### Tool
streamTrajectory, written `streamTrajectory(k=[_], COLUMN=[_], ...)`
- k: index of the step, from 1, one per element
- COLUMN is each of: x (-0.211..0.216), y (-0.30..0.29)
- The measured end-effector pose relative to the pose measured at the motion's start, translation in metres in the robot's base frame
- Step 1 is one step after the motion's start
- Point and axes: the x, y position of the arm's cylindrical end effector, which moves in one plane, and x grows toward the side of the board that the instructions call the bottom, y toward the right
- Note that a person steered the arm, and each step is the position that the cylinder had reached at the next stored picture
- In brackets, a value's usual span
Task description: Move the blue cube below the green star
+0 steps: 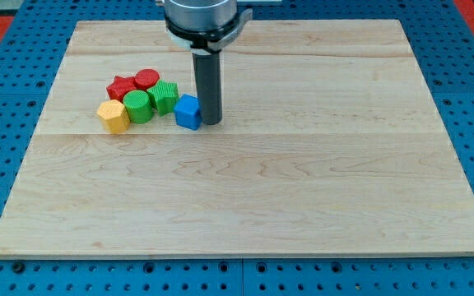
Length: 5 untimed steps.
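beside blue cube (188, 112), right: my tip (211, 123).

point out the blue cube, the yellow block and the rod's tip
blue cube (188, 113), camera view, on its front face
yellow hexagonal block (113, 117), camera view, on its top face
my tip (211, 122), camera view, on the dark rod's very end, beside the cube's right side

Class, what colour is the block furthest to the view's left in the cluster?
Yellow: the yellow block, seen in the camera view, beside the green cylinder.
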Motion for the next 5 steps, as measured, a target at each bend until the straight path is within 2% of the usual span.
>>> streamTrajectory(k=[1,3,5], x=[-0.001,-0.044,-0.036], y=[-0.001,0.026,0.007])
